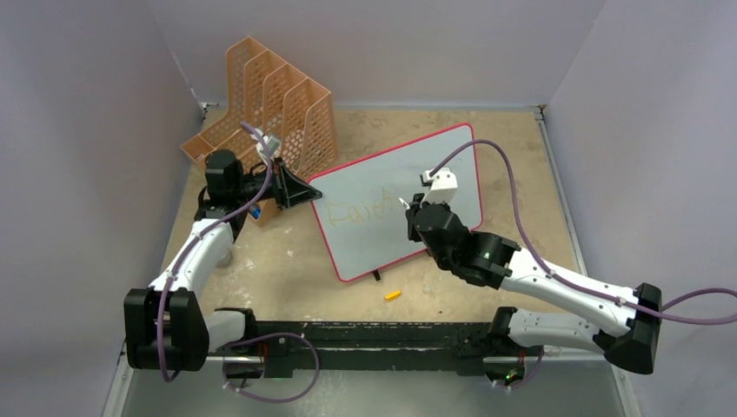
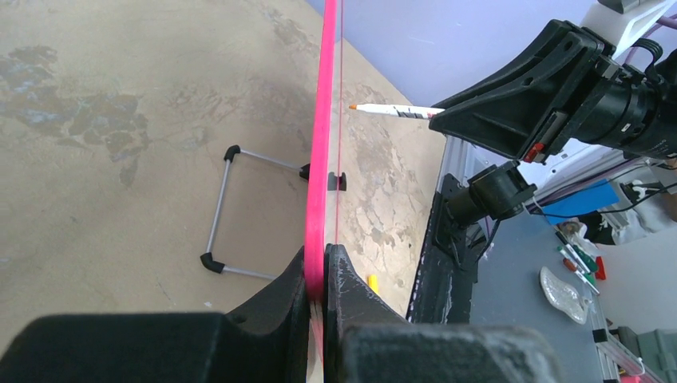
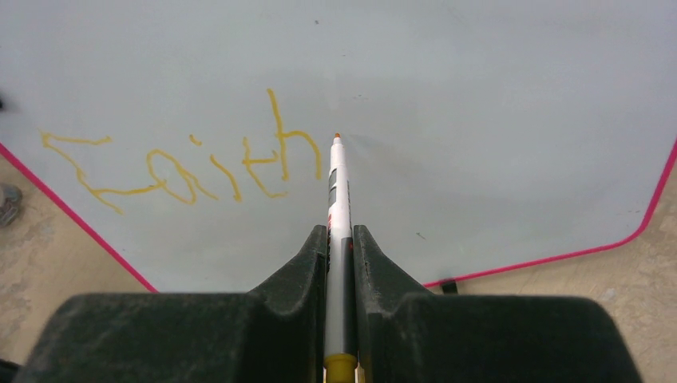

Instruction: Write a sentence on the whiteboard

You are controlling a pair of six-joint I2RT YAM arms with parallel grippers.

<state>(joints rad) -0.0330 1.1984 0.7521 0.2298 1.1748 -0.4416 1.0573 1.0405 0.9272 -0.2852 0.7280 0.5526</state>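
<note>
The whiteboard (image 1: pixel 434 174) stands tilted at table centre, pale with a red-pink frame (image 2: pixel 323 144). My left gripper (image 1: pixel 306 193) is shut on its left edge; in the left wrist view (image 2: pixel 323 275) the pink frame sits between the jaws. My right gripper (image 1: pixel 407 208) is shut on a white marker (image 3: pixel 338 199) with an orange tip, held just off the board face (image 3: pixel 479 104), right of the last letter. The sentence (image 3: pixel 184 171) is faint yellow-orange writing that reads "Faith"; it also shows in the top view (image 1: pixel 358 213). The marker shows in the left wrist view (image 2: pixel 395 110).
An orange perforated file rack (image 1: pixel 269 104) stands behind the left gripper. A small orange marker cap (image 1: pixel 393 295) lies on the table in front of the board. The board's wire stand (image 2: pixel 223 211) and a black foot (image 1: pixel 376 275) rest on the table.
</note>
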